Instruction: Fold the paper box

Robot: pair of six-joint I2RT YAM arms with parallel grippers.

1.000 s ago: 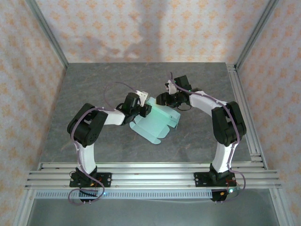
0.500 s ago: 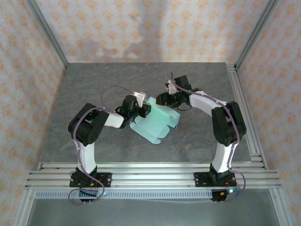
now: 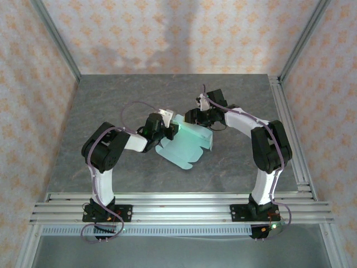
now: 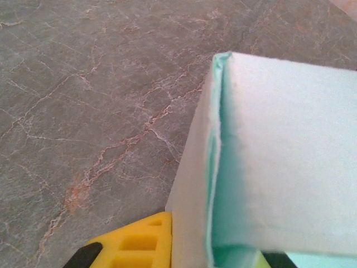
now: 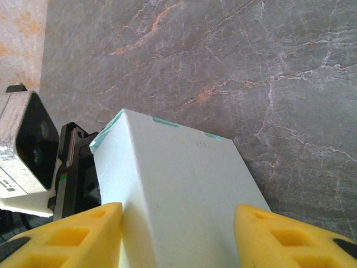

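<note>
**Both claws hold the half-folded mint box**

We see the paper box (image 3: 187, 142) near the middle of the grey, veined, stone-like table (image 3: 111, 100), between the two arms. It is thin matt card of pale mint colour. Its far part stands up as a rectangular shell, and its near part lies flat with rounded tabs. The left gripper (image 3: 170, 129) is almost closed and pinches a doubled wall edge, with one yellow finger (image 4: 136, 245) against the card. The right gripper (image 3: 191, 118) is about half open, and its yellow fingers (image 5: 61, 237) clasp a wide smooth panel from both sides.
</note>
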